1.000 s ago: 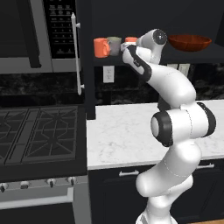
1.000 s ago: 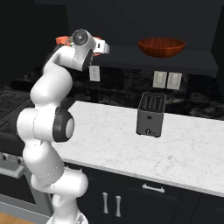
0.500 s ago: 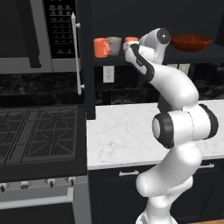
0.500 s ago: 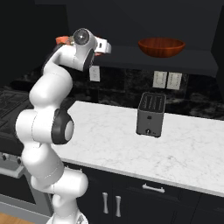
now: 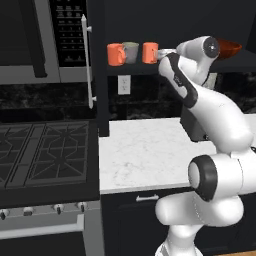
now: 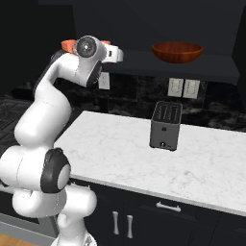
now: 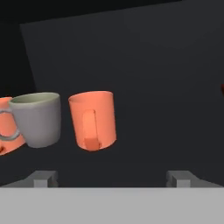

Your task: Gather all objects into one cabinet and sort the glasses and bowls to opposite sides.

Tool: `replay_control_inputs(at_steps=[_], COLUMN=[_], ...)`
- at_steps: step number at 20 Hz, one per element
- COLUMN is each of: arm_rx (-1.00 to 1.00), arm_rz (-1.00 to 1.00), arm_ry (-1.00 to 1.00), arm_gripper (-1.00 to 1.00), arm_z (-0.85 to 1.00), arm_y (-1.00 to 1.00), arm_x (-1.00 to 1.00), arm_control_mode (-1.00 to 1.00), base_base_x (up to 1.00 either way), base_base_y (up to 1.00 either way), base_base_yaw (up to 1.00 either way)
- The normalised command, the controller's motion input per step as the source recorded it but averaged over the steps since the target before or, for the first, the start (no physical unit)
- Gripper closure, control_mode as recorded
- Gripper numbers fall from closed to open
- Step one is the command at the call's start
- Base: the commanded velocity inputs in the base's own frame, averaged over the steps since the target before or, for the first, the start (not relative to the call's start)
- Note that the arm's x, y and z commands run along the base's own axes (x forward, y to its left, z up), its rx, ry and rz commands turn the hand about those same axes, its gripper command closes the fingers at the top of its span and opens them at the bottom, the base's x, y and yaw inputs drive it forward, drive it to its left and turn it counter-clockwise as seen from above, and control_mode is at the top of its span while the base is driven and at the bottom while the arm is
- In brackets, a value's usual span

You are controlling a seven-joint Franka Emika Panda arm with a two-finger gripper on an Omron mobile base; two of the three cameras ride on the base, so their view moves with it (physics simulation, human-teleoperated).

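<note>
In the left base view we see that our arm has drawn back a little from the cabinet shelf (image 5: 150,67) over the last second: the hand, which was pressed close to the cups, now sits just right of the nearest orange cup (image 5: 150,52), with the grey-beige cup (image 5: 131,52) and the other orange cup (image 5: 116,54) lined up further left, all three standing upright on the left half of the shelf. We judge that the nearest cup has just been set down and let go, so the cups look gathered on one side. The bowl (image 5: 230,48) peeks out behind our upper arm at the far right of the same shelf. The open cabinet door with its long silver handle (image 5: 86,60) stands to the left, clear of our retreat path. In the right base view the bowl (image 6: 177,51) rests alone on the shelf's right part, well apart from the cups, which is the split the task asks for; a toaster (image 6: 165,125) stands on the counter (image 6: 120,144) below, near enough that we should mind it when lowering the arm. In the hand view the gripper (image 7: 113,178) is spread wide and holds nothing; the nearest orange cup (image 7: 92,119) stands free ahead of it, touching neither finger, with the grey-beige cup (image 7: 37,118) just beside it.
</note>
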Motion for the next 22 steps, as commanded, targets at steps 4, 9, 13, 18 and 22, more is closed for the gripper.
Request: replay_control_inputs(at_steps=[4, 9, 13, 18, 22], arm_rx=[0.00, 0.00, 0.00, 0.00, 0.00], arm_rz=[-0.04, -0.11, -0.15, -0.16, -0.16], arm_ry=[0.00, -0.03, 0.00, 0.00, 0.00], arm_gripper=[-1.00, -1.00, -1.00, -1.00, -1.00], arm_z=[0.12, 0.00, -0.04, 0.00, -0.05], arm_y=[-0.34, -0.31, -0.11, -0.11, -0.09], arm_x=[-1.00, -1.00, -1.00, -1.00, -1.00], arm_control_mode=[-1.00, -1.00, -1.00, -1.00, -1.00], base_base_x=[0.00, 0.00, 0.00, 0.00, 0.00], base_base_y=[0.00, 0.00, 0.00, 0.00, 0.00], base_base_yaw=[0.00, 0.00, 0.00, 0.00, 0.00])
